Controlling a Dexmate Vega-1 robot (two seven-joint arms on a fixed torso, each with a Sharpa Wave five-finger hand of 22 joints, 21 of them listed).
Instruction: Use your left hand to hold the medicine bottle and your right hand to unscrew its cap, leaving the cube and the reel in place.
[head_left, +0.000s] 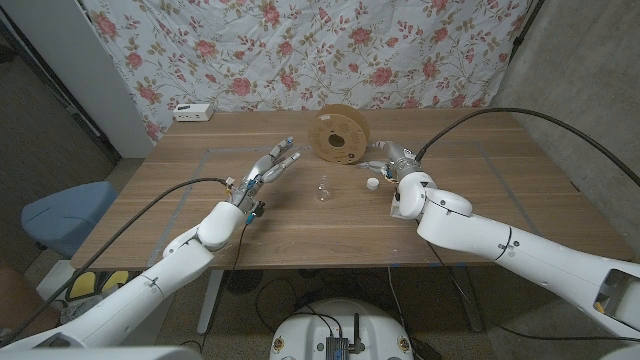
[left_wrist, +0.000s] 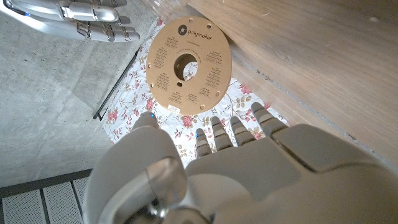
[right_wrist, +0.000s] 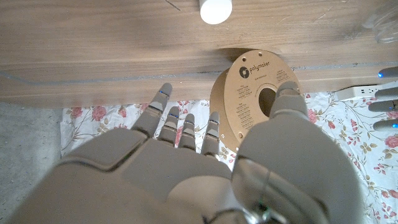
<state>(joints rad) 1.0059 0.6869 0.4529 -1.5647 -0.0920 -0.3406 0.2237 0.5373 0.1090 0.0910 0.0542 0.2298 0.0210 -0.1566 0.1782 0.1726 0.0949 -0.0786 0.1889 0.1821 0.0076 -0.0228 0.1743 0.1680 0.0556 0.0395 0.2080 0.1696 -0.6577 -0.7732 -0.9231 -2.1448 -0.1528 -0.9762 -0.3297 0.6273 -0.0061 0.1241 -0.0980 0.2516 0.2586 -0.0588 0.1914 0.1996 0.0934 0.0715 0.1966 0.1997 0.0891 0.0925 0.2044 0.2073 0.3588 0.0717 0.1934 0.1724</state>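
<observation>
Lying between left robot hand and right robot hand, medicine bottle.

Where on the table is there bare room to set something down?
The table's right part beyond the right hand lies bare, as does the front strip near the left hand. It is crowded mid-table: reel, clear bottle and white cap sit between both hands.

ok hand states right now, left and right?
Left hand: open, fingers spread, holding nothing.
Right hand: open, fingers apart, holding nothing; the white cap lies loose on the table.
</observation>
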